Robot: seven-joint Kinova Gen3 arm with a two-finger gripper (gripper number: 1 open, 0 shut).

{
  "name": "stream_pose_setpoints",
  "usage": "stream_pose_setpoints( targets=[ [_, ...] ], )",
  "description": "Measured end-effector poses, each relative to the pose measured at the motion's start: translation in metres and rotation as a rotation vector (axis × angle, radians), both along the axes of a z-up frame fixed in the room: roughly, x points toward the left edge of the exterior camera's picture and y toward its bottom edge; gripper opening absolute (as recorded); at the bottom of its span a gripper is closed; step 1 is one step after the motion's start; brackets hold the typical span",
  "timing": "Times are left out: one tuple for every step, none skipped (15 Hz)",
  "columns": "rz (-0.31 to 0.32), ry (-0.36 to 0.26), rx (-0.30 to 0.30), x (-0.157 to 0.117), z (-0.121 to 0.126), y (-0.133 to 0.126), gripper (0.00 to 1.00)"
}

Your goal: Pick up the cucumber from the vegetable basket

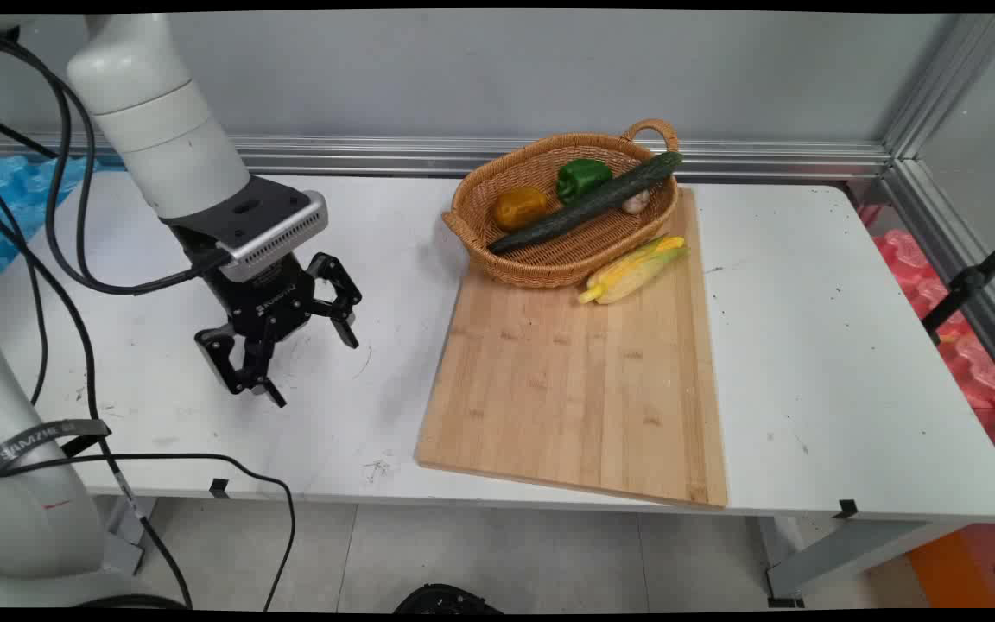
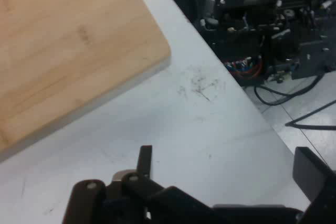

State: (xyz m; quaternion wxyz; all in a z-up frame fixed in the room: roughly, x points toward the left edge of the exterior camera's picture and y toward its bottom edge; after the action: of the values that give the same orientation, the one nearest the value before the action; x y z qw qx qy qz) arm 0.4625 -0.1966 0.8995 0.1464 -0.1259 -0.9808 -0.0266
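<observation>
My black gripper [image 1: 314, 370] hangs open over bare white table [image 1: 161, 389], left of a bamboo cutting board [image 1: 575, 380], with nothing between its fingers. In the hand view the gripper [image 2: 226, 166] looks past the board's near corner [image 2: 63, 51] toward the table's front edge. A wicker basket [image 1: 532, 269] rests on the board's far end. It holds a long cucumber [image 1: 588, 206], a green pepper [image 1: 582, 177], a yellow pepper [image 1: 520, 207] and a small pale bulb [image 1: 636, 203]. An ear of corn [image 1: 636, 269] lies on the board beside the basket.
The wall's metal rail [image 1: 377, 155] runs just behind the table. A black stand leg [image 1: 972, 281] leans in at the right edge. Beyond the table's front edge, the hand view shows dark equipment and cables [image 2: 262, 40] on the floor.
</observation>
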Motion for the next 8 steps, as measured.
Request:
stream_pose_setpoints(
  targets=[
    [0.014,0.002,-0.007,-0.001,0.000,-0.001,1.00],
    [0.034,0.005,-0.016,-0.003,0.000,-0.003,1.00],
    [0.066,0.009,-0.029,-0.005,0.001,-0.007,1.00],
    [0.100,0.014,-0.041,-0.007,0.002,-0.010,1.00],
    [0.150,0.020,-0.057,-0.008,0.003,-0.016,1.00],
    [0.199,0.024,-0.072,-0.009,0.005,-0.022,1.00],
    [0.241,0.027,-0.084,-0.009,0.007,-0.027,1.00],
    [0.269,0.030,-0.092,-0.009,0.008,-0.031,1.00]
  ],
)
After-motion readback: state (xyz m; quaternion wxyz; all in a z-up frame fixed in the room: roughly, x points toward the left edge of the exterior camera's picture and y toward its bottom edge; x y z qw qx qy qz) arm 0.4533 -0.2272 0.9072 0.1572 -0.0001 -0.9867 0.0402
